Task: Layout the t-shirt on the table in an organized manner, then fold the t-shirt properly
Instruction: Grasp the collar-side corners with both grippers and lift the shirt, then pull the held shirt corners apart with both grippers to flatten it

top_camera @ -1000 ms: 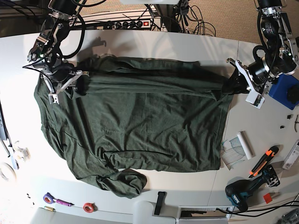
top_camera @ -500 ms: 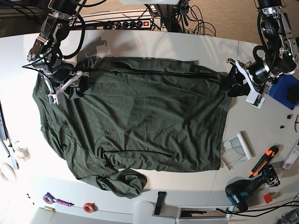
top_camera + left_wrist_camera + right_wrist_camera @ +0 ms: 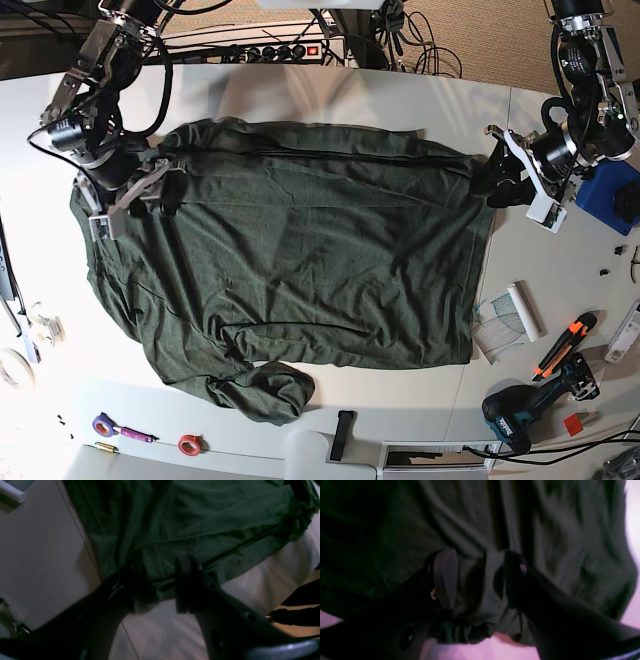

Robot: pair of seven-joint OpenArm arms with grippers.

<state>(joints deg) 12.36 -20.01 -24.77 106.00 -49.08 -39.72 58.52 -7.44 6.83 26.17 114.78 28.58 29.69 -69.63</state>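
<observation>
The green t-shirt (image 3: 300,260) lies spread over the middle of the worktop (image 3: 420,100), one sleeve (image 3: 265,390) crumpled by the edge opposite the power strip (image 3: 280,50). The right pincer (image 3: 475,580) is rising part open over the cloth, while the left pincer (image 3: 160,587) straddles the cloth, though I cannot tell whether it grips. An uneven tug could skew the shirt or slip it free

The base view is bright and sharp, lit from above; the white table (image 3: 330,100) glares at the view's left edge, and the arms (image 3: 110,60) throw soft shadows on it. Both wrist views are dim and blurred: the dark green fabric t-shirt (image 3: 200,517) loses its folds in shadow, the right one has a pink cast, and the dark fingers (image 3: 445,577) of the right gripper (image 3: 478,565) are unfocused silhouettes.
</observation>
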